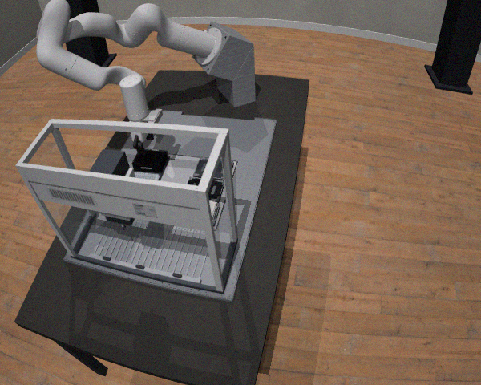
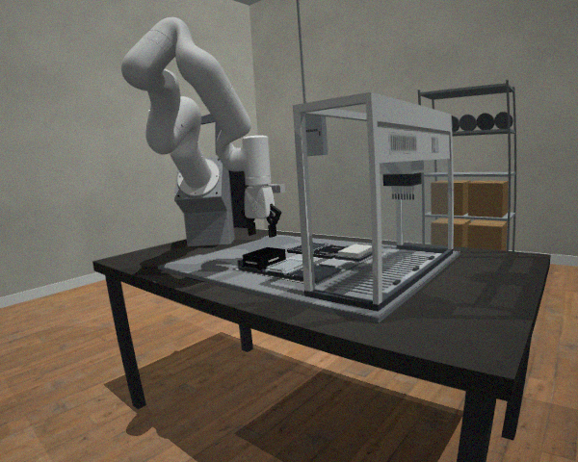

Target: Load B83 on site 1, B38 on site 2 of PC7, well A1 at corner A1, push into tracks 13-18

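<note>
Hovering with my pincer [image 2: 262, 224] spread wide and holding nothing, I hang above the near end of the carrier PC7 [image 2: 299, 263], which lies loose on the apron in front of the instrument frame [image 2: 305, 198]. The black deep-well block B83 [image 2: 263, 257] sits on the carrier's end nearest me, below my fingers and a little toward the rails. I judge that to be site 1, though I cannot see the handle or the A1 mark. What matters next is B38: the nests lie off to my side, across the carrier from where I hang. From above, the frame's top bar [image 1: 120, 177] cuts across the nests [image 1: 216, 190], so I cannot tell which plate is which. The rails [image 2: 379, 273] stand bare beyond; the lamp is not visible.
</note>
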Motion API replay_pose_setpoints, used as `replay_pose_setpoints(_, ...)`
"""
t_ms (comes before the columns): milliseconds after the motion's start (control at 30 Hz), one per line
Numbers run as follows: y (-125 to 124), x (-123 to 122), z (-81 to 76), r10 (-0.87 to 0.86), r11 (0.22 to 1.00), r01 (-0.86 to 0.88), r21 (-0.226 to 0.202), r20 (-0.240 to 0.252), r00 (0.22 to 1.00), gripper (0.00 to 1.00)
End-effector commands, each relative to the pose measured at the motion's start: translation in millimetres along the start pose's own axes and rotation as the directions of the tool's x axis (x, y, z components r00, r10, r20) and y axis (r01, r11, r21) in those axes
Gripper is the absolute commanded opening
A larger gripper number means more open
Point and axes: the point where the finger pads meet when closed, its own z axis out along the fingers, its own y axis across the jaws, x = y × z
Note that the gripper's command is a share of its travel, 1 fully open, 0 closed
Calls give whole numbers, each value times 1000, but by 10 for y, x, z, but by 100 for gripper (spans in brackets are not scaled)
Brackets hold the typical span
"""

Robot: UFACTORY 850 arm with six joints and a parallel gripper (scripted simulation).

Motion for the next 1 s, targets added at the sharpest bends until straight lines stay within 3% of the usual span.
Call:
replay_pose_setpoints(0, 3, 0, -84, 0, 1000, 0, 0, 0, 1000, 100)
replay_pose_setpoints(967, 4, 0, -500, 0, 1000, 0, 0, 0, 1000, 100)
